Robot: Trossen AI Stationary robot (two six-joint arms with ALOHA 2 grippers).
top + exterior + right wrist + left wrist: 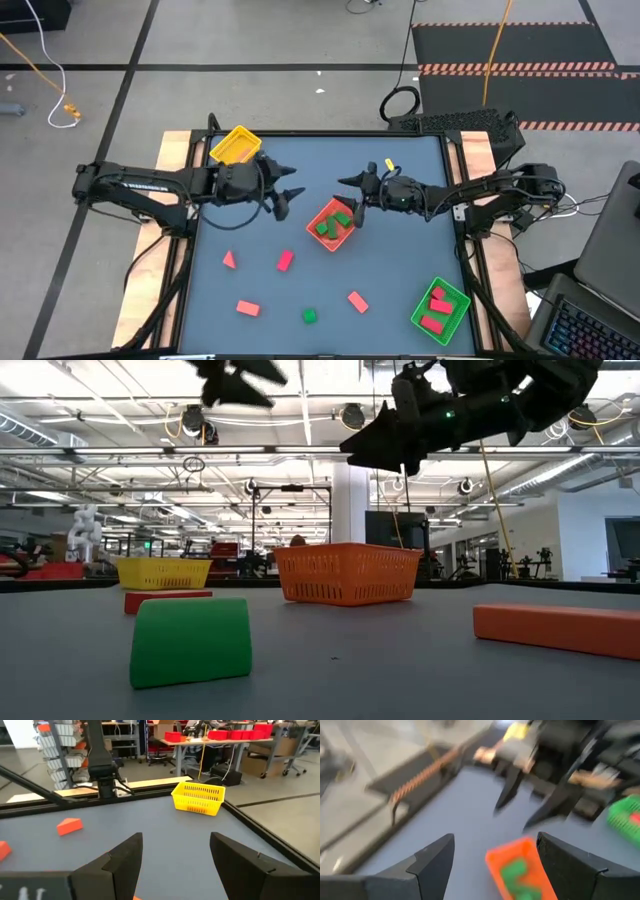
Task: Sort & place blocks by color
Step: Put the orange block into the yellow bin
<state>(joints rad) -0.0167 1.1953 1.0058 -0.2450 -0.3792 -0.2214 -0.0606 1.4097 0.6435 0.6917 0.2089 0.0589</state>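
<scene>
Sorting partly done: five blocks loose.
Green blocks (pixel 333 226) fill the orange tray (pixel 318 219) at centre, red blocks (pixel 436 310) the green tray (pixel 452 297) at 4 o'clock; both the left gripper (pixel 290 193) and the right gripper (pixel 352 198) hover open, empty; yellow tray (pixel 235 146) empty.

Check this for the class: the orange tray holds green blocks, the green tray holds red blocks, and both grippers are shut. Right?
Not quite. Both the left gripper and right gripper are open, as the wrist views show. The orange tray does hold green blocks, the green tray red blocks.
</scene>
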